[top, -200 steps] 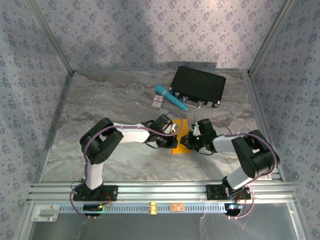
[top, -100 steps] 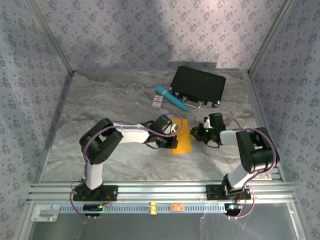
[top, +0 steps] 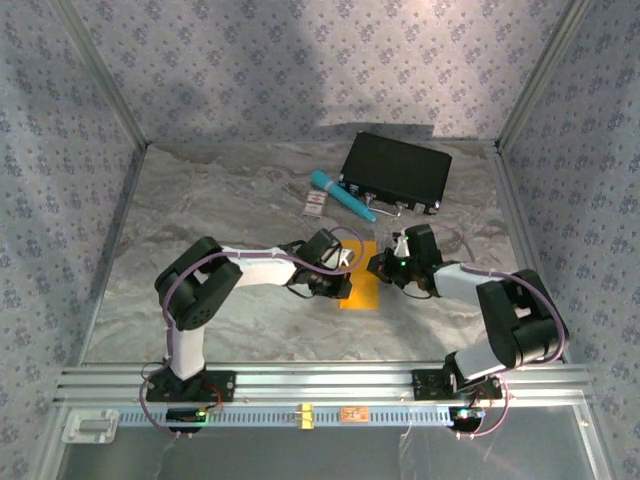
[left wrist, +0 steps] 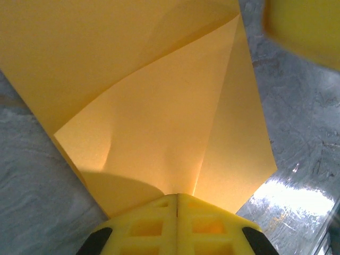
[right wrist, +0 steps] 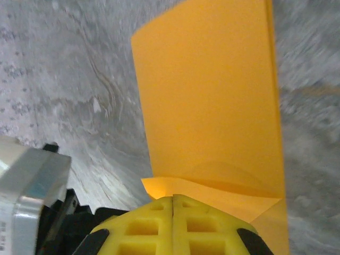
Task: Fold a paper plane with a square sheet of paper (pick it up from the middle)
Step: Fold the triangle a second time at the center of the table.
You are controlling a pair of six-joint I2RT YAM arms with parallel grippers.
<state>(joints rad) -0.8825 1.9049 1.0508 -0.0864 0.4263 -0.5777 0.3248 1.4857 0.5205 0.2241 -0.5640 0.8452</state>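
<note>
Clamping thin orange-yellow creased paper sheet (top: 361, 290) from one side: my left pincer (left wrist: 176, 197) closed on it, right pincer (right wrist: 173, 197) shut but free of it, nearside of black rectangular case (top: 396, 170).

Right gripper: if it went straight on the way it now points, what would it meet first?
The square sheet of paper, already folded, lies right at the tips of the shut right gripper. Past it likely stands the left gripper, though depth is unclear.
</note>
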